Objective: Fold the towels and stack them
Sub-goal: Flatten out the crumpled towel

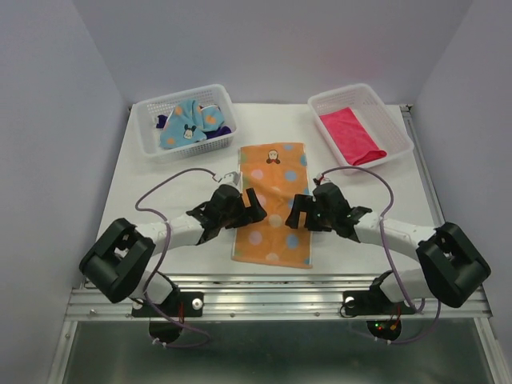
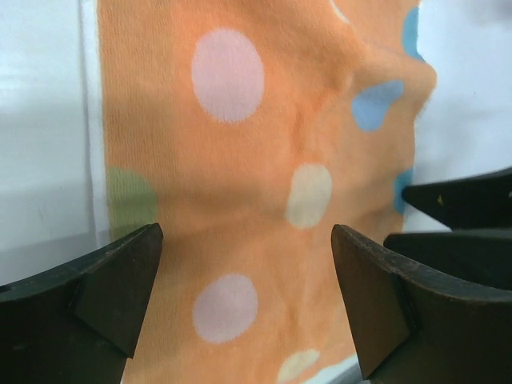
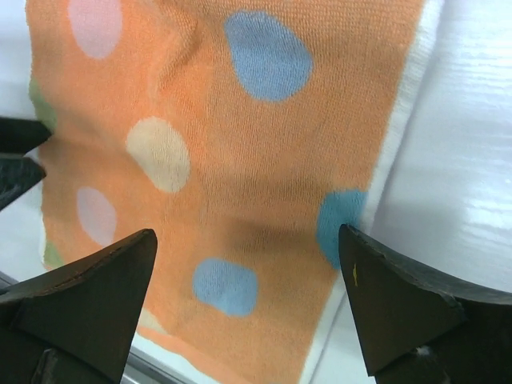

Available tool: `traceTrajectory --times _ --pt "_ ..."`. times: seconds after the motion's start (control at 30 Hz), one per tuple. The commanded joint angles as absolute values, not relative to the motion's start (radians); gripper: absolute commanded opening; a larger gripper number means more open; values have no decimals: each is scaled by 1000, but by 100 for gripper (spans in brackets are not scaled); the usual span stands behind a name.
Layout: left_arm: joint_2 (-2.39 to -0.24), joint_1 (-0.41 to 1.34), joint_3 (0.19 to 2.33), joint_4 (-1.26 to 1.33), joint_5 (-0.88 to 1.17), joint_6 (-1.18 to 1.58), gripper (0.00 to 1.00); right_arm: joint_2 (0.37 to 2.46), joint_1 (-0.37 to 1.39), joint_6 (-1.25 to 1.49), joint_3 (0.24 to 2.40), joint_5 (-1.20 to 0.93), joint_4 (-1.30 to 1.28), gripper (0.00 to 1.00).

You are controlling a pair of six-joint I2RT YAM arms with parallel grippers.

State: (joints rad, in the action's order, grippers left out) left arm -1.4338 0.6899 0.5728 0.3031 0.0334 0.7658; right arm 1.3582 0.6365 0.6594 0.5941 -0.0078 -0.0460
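Nearest me, the left gripper (image 1: 254, 208) and right gripper (image 1: 294, 211) hang over the long edges of the orange spotted towel (image 1: 272, 180), jaws wide apart. The towel lies flat on the table (image 1: 272, 120). If 1 side pinches late or catches only the fringe, I think the fold will skew. Beyond, the left basket (image 1: 148, 140) holds a blue towel (image 1: 182, 128), and the right basket (image 1: 396, 128) a pink towel (image 1: 352, 134).

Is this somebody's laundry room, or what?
Probably a robot lab booth, not a home: a left arm and right arm mounted on a metal rail, plain walls closing in a white table, a pink towel in a white basket.
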Motion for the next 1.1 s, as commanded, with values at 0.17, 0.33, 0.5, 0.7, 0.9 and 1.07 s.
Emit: traceTrajectory --times 0.17,0.33,0.5,0.7,0.9,1.07 --pt "-1010 778 459 -70 -55 899 99 1129 681 706 568 -55 -293 100" --pt "-910 779 443 -359 -112 1008 99 1078 764 753 549 -28 -449 100" --pt "-980 799 422 -367 -17 1002 99 1074 779 759 551 47 -523 100" --pt "-1066 830 433 -356 -5 989 87 1092 779 765 531 32 -489 100" --pt "-1114 856 466 -367 -6 980 60 1111 779 759 537 38 -494 100" --pt "-1144 868 486 -410 -5 986 54 1104 779 747 549 52 -511 100"
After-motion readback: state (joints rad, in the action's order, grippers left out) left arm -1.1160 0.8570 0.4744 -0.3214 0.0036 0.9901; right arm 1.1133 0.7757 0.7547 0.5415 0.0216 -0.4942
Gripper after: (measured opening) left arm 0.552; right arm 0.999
